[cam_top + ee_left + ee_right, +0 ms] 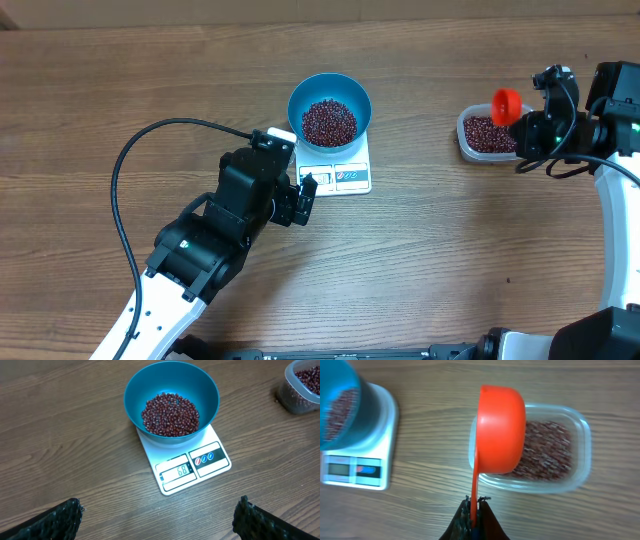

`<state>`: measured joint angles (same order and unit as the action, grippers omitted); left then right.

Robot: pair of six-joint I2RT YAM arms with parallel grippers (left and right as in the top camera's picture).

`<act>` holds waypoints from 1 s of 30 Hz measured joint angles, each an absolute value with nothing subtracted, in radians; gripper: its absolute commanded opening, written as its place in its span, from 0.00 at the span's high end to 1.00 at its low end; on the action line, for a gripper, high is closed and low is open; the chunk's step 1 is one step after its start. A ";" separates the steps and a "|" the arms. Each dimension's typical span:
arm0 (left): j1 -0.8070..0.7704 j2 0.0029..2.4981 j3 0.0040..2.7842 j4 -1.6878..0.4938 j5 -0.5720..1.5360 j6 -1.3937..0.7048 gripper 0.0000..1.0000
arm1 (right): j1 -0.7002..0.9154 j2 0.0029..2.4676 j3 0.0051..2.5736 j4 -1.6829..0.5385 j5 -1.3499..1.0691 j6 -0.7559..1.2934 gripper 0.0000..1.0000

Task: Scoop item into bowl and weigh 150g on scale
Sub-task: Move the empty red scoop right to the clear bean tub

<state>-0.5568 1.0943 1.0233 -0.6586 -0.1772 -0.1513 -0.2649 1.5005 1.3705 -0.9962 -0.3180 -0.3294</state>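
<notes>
Overhead view, largest item first: the wooden table is filling the frame. The left arm is reaching up from the lower left edge towards the centre, and its left gripper is hovering just below and left of the scale. In the left wrist view the two fingertips are standing wide apart at the bottom corners, gripping nothing. The right arm is entering from the right edge and bending leftwards. Its right gripper is pinching the thin handle of the orange scoop, holding the cup over the left part of the clear container of red beans at the right of the frame. The white scale is carrying the blue bowl at upper centre. Beans are covering the bowl's bottom. The scale's display is reading 68.
</notes>
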 measured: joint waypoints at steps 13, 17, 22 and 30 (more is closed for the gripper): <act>-0.557 1.094 1.023 -0.659 -0.177 -0.151 0.00 | -0.265 1.547 1.352 -0.941 -0.168 -0.326 0.96; -0.557 1.094 1.023 -0.659 -0.177 -0.151 0.01 | -0.265 1.634 1.343 -0.908 -0.145 -0.325 0.96; -0.557 1.094 1.023 -0.659 -0.177 -0.151 0.00 | -0.265 1.715 1.340 -0.894 -0.132 -0.326 0.96; -0.557 1.094 1.023 -0.659 -0.177 -0.151 0.00 | -0.265 1.789 1.338 -0.909 -0.130 -0.325 0.96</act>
